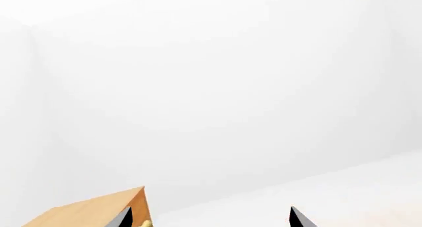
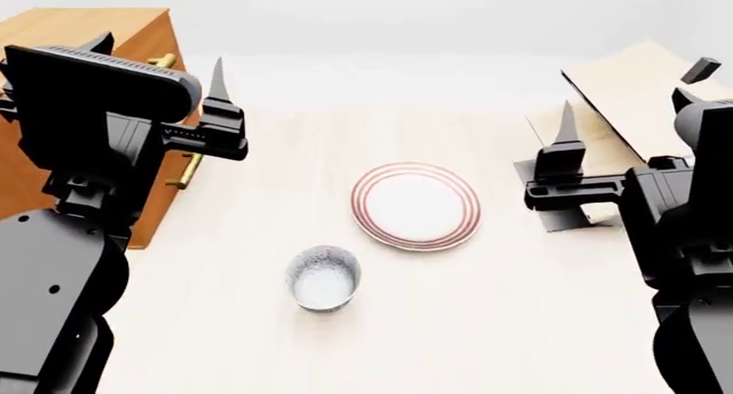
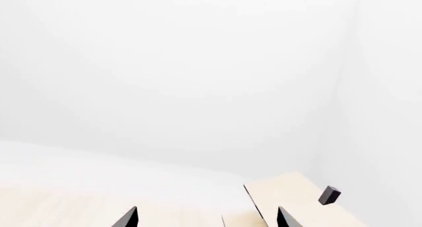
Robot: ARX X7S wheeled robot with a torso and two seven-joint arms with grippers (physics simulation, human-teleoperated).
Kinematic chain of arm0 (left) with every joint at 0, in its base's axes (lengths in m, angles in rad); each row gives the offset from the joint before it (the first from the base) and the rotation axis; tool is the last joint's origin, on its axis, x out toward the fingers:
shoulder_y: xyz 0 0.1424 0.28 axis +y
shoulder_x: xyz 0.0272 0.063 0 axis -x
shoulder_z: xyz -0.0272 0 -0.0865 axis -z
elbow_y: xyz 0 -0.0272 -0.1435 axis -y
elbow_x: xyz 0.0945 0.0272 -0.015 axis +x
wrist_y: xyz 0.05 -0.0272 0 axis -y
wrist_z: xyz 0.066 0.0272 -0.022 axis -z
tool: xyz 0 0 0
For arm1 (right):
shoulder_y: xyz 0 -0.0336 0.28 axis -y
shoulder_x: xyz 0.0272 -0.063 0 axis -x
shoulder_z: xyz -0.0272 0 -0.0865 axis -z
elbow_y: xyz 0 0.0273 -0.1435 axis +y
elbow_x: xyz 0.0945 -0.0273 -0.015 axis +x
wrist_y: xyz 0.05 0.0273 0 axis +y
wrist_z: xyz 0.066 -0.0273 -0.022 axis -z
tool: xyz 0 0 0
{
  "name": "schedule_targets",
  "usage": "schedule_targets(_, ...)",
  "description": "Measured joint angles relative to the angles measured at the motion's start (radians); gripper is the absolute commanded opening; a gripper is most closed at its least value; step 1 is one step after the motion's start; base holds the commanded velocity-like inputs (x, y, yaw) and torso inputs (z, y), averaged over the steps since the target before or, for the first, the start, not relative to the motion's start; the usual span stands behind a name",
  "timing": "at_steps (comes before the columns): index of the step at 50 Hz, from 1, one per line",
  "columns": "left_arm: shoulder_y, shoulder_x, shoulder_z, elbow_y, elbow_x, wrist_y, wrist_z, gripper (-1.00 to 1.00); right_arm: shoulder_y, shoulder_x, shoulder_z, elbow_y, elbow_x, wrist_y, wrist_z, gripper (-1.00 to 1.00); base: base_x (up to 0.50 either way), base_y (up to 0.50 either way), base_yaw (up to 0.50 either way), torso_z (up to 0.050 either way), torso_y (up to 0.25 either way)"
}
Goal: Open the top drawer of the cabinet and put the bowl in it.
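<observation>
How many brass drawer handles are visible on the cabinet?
2: one handle near the cabinet top, one lower down. The left arm may hide others.

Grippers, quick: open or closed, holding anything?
Left gripper: open, empty.
Right gripper: open, empty.

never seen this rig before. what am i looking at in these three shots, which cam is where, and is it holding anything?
It is a simulated two-armed robot. The head view looks down from its head over a pale table: the left gripper is raised by the cabinet, the right gripper by a pale shelf rack. On the table lie a red-ringed plate and, nearer the robot, the speckled bowl, apart from each other. The other two pictures come from cameras on each wrist; they show mostly white wall, with dark fingertips at the edge. Both grippers are open and hold nothing. The drawers look closed.
</observation>
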Motion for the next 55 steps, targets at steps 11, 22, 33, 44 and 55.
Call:
schedule_targets(11, -0.002, -0.005, 0.006, -0.002, -0.002, 0.004, 0.000, 1.00, 0.005, 0.005, 0.007, 0.000, 0.012, 0.001, 0.007, 1.00, 0.50, 0.00, 0.00, 0.050, 0.000)
schedule_targets(22, 0.001, -0.008, 0.007, -0.005, -0.005, 0.009, -0.001, 1.00, 0.007, 0.009, 0.011, -0.003, 0.024, 0.003, 0.017, 1.00, 0.50, 0.00, 0.00, 0.050, 0.000)
schedule_targets(33, 0.010, -0.016, 0.009, 0.003, -0.007, 0.010, -0.003, 1.00, 0.011, 0.013, 0.014, -0.010, 0.045, 0.012, 0.032, 1.00, 0.29, 0.00, 0.00, 0.036, 0.000)
schedule_targets(44, -0.012, -0.063, 0.088, -0.018, 0.034, -0.002, -0.009, 1.00, -0.003, 0.011, 0.034, -0.014, 0.082, 0.013, 0.058, 1.00, 0.00, 0.00, 0.00, 0.000, 0.000)
schedule_targets(55, -0.167, -0.183, 0.428, -0.258, 0.205, -0.005, 0.031, 1.00, -0.084, 0.011, 0.038, 0.034, 0.088, -0.079, 0.082, 1.00, 0.00, 0.00, 0.00, 0.000, 0.000)
